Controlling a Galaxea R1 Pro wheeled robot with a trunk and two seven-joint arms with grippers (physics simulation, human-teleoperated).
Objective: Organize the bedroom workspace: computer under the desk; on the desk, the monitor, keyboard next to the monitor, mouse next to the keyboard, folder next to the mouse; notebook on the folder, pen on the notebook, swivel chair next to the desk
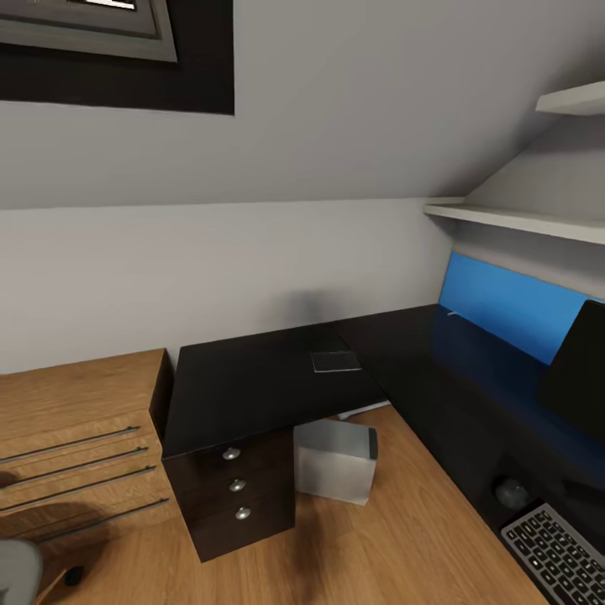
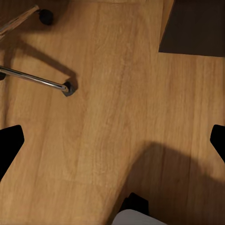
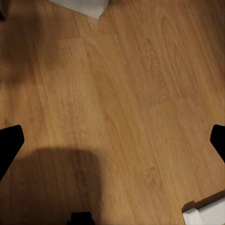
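Observation:
The black L-shaped desk point(image 1: 252, 386) fills the corner ahead. The light-grey computer point(image 1: 336, 460) stands on the floor under it, beside the drawers point(image 1: 237, 486). At the right edge the black monitor point(image 1: 580, 374) stands on the desk, with the dark mouse point(image 1: 511, 491) and grey keyboard point(image 1: 559, 550) in front of it. A thin pale pen point(image 1: 454, 313) lies near the blue back panel. A flat dark rectangle point(image 1: 336, 361) lies on the desk corner; notebook or folder, I cannot tell. The swivel chair's grey seat edge point(image 1: 17, 571) and chrome leg point(image 2: 37, 80) show. My left gripper point(image 2: 112, 145) and right gripper point(image 3: 112, 145) hang open over bare floor.
A light wooden dresser point(image 1: 76, 437) with bar handles stands left of the desk. White shelves point(image 1: 521, 220) hang on the right wall. The computer's corner point(image 3: 82, 5) and a white object point(image 3: 206, 215) edge the right wrist view. Wooden floor point(image 1: 403, 538) lies between me and the desk.

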